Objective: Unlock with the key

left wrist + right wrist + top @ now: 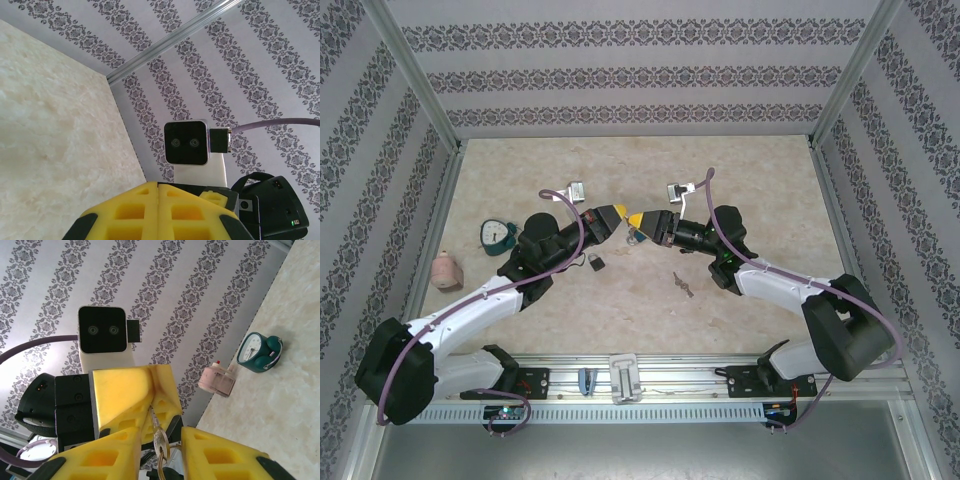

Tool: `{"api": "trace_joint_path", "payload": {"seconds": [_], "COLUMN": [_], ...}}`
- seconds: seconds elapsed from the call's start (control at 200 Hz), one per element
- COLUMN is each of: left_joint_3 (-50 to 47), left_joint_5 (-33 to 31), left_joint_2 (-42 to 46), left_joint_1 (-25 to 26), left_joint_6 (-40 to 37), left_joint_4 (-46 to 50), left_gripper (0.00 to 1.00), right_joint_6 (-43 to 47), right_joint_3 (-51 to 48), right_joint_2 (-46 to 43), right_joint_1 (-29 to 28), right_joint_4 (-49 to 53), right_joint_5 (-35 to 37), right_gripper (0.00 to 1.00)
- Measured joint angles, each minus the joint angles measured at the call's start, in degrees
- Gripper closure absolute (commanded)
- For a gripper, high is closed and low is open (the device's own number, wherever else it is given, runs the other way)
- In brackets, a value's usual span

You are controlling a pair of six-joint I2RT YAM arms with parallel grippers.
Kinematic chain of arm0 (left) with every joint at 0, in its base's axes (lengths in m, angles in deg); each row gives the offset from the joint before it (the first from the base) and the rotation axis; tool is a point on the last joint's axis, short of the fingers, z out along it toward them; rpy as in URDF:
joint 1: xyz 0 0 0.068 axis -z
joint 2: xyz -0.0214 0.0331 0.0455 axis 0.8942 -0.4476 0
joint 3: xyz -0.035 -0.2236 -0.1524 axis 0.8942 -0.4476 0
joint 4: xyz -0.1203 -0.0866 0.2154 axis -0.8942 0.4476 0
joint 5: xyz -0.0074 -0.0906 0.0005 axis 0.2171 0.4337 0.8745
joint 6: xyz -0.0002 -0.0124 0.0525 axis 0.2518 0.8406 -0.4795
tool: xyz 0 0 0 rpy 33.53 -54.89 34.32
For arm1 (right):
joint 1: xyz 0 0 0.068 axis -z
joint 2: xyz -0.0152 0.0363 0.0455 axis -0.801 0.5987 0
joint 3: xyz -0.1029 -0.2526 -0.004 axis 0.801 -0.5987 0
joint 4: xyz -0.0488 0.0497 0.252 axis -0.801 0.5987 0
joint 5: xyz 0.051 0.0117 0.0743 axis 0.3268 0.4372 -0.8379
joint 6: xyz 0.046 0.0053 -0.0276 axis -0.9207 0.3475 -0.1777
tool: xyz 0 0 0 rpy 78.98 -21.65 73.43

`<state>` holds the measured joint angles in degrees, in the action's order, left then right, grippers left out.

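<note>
One key [159, 440]: is hanging in the air between the two claws, above the middle of the surface [750, 190]. Its blade is running up into the seam of the left claw, while its head and ring are sitting in the gap of the right claw.
Left claw [158, 186]: is pressing its yellow fingers together and pinching the tip of the key's blade.
Right claw [638, 222]: is facing the left claw nose to nose. Its fingers are standing partly spread on either side of the key's head, with daylight showing beside it.
Padlock [597, 262]: is lying on the surface just on the near side of the left claw, apart from the key.
Small metal piece [682, 284]: is lying on the surface beside the right arm. It looks key-like but is too small to tell.
Alarm clock [498, 233]: is lying teal and face up to the left of the left arm.
Pink container [444, 270]: is standing by the left wall, nearer the arm bases than the alarm clock.
</note>
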<state>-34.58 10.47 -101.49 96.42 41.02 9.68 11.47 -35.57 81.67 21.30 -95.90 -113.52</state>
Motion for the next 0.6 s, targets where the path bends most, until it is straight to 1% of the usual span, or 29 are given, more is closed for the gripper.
{"api": "trace_joint_path", "payload": {"seconds": [0.135, 0.2, 0.35, 0.48, 0.565, 0.6], "left_joint_3": [-0.5, -0.5, -0.9, -1.6, -1.8, -1.9], "left_joint_5": [-0.2, -0.2, -0.3, -0.6, -0.8, -0.8], "left_joint_2": [0.0, 0.0, 0.2, 0.9, 1.2, 1.3], "left_joint_1": [0.0, 0.0, 0.0, 0.0, 0.0, 0.0], "left_joint_6": [0.0, 0.0, 0.2, 0.2, 0.2, 0.2], "left_joint_4": [-0.7, -0.8, -1.6, -1.7, -1.9, -1.9], "left_gripper": [1.0, 1.0, 1.0, 1.0, 1.0, 1.0], "right_joint_6": [0.0, -0.2, -0.2, -0.3, -0.4, -0.4], "right_joint_3": [0.0, 0.0, 0.1, 0.1, 0.1, 0.1], "right_joint_2": [0.5, 1.0, 1.2, 1.2, 1.2, 1.2], "right_joint_1": [-0.7, -1.0, -1.3, -1.3, -1.3, -1.3], "right_joint_4": [-0.4, -0.6, -0.8, -0.9, -1.1, -1.1], "right_joint_5": [-0.1, -0.1, -0.2, -0.2, -0.2, -0.2], "right_gripper": [0.73, 0.77, 0.8, 0.89, 0.9, 0.93]}}
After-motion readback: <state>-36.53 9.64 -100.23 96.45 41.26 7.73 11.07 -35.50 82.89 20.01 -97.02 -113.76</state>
